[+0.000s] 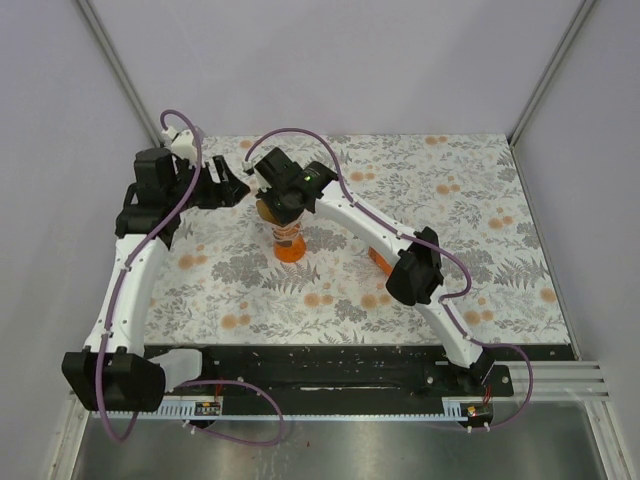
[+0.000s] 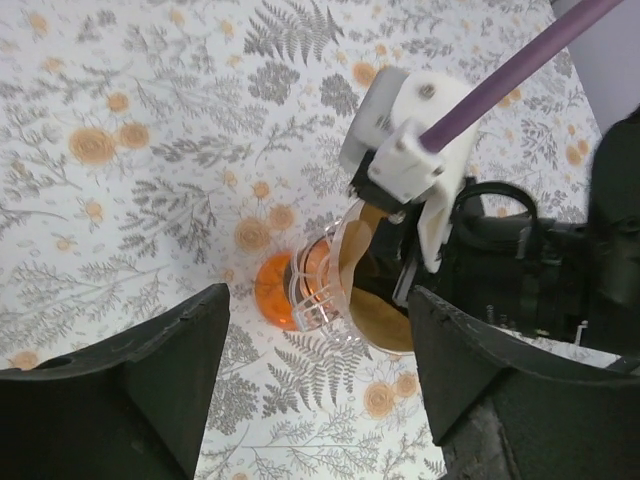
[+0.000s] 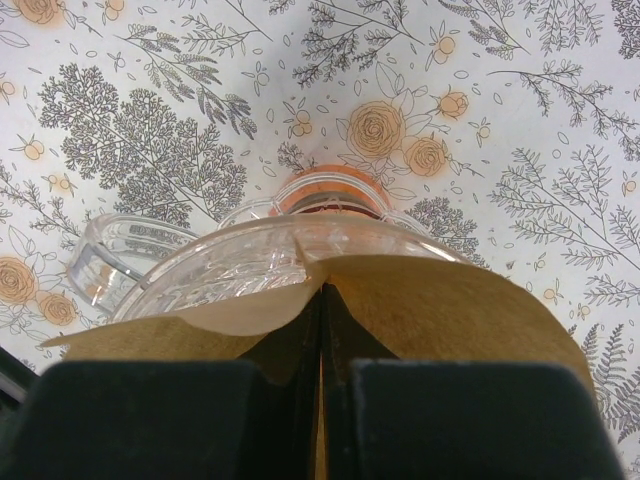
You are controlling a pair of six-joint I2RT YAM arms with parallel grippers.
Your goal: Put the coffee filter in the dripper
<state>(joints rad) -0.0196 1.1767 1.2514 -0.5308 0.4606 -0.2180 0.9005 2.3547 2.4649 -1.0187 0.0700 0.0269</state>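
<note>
The dripper, clear with an orange base, stands mid-table. My right gripper hangs just above it, shut on the light-brown coffee filter. In the right wrist view the shut gripper pinches the filter, whose lower edge lies against the dripper's clear funnel rim. My left gripper is open and empty to the dripper's left. In its wrist view the gripper frames bare cloth, with the dripper and the filter beyond it.
The floral tablecloth covers the table. A small orange object shows partly under my right arm. Grey walls close the left, back and right sides. A black rail runs along the near edge.
</note>
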